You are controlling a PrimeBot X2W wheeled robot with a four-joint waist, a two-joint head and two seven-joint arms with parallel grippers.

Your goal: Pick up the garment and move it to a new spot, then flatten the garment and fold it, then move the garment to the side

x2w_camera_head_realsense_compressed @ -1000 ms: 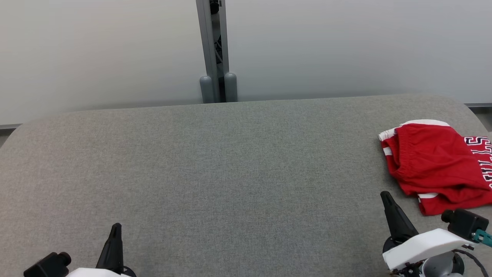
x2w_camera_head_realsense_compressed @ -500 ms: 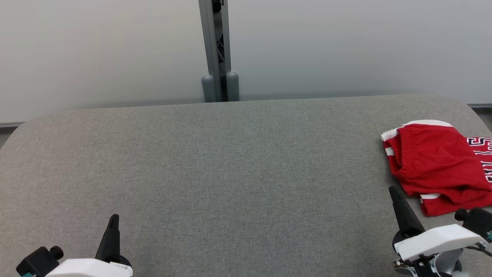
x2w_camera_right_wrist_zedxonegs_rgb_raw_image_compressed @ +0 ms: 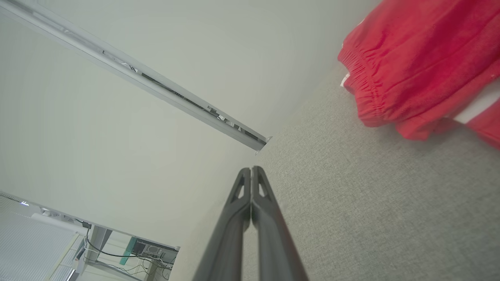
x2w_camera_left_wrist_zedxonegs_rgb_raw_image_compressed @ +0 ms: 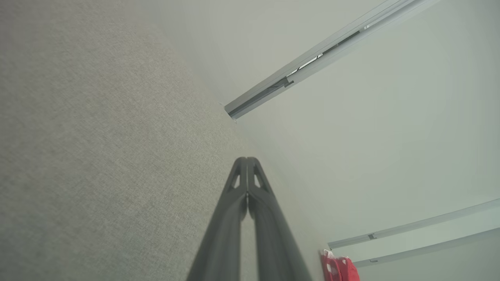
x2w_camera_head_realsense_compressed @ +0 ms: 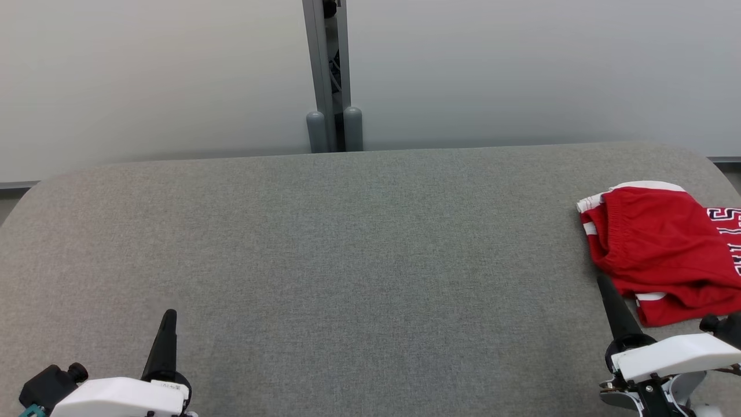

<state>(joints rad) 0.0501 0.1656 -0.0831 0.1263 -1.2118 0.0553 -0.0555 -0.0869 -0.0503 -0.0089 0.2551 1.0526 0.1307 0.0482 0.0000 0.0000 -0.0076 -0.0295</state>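
Over the last sec you saw both arms drift outward, left gripper (x2w_camera_head_realsense_compressed: 168,316) and right gripper (x2w_camera_head_realsense_compressed: 604,281) tips pressed together, holding nothing, w/ the folded red shorts (x2w_camera_head_realsense_compressed: 654,243) lying at the right side of the grey table (x2w_camera_head_realsense_compressed: 347,260), so the task was prob. done.

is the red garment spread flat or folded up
Folded, loosely. The red garment lies doubled over itself on the grey table, with a white-striped layer peeking out beneath. Its right part runs out of frame.

soft red cloth garment (x2w_camera_head_realsense_compressed: 660,243), matt woven table (x2w_camera_head_realsense_compressed: 324,255)
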